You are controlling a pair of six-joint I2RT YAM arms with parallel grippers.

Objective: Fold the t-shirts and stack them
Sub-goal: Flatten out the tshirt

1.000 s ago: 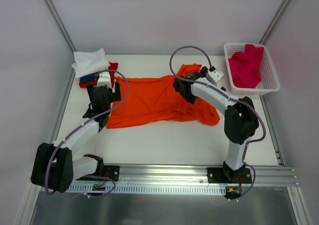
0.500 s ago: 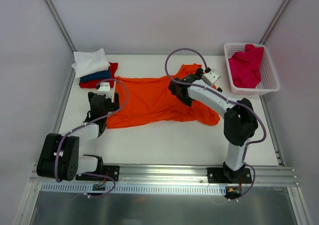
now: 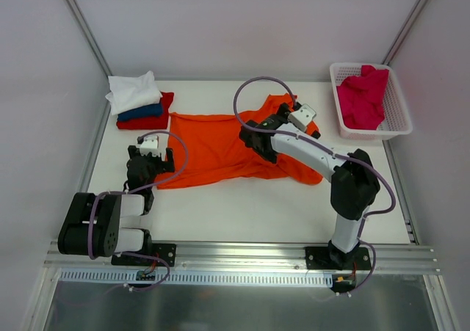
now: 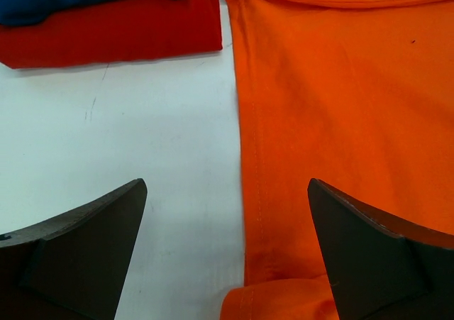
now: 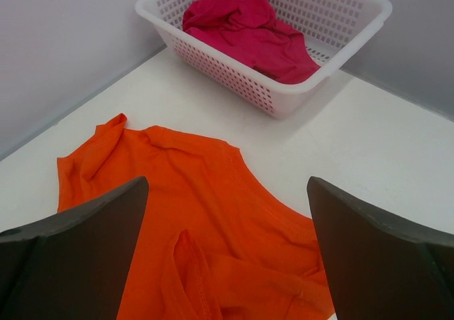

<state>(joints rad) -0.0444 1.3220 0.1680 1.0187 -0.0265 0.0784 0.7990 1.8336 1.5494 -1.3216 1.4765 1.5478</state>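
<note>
While both jaws stand wide open and empty, the left arm (image 3: 136, 175) should pinch the hem of the orange shirt (image 3: 213, 146) and the right arm (image 3: 308, 152) its collar end, together.

The white-and-black right arm (image 3: 308, 150) is covering part of the large bright orange cloth t-shirt (image 3: 209, 147). The red cloth t-shirt (image 3: 166, 103) is lying mostly under a dark blue t-shirt (image 3: 139, 113) and a white t-shirt (image 3: 132, 91). The right wrist view's top edge is cropping the white plastic lattice basket (image 5: 234, 72).
</note>
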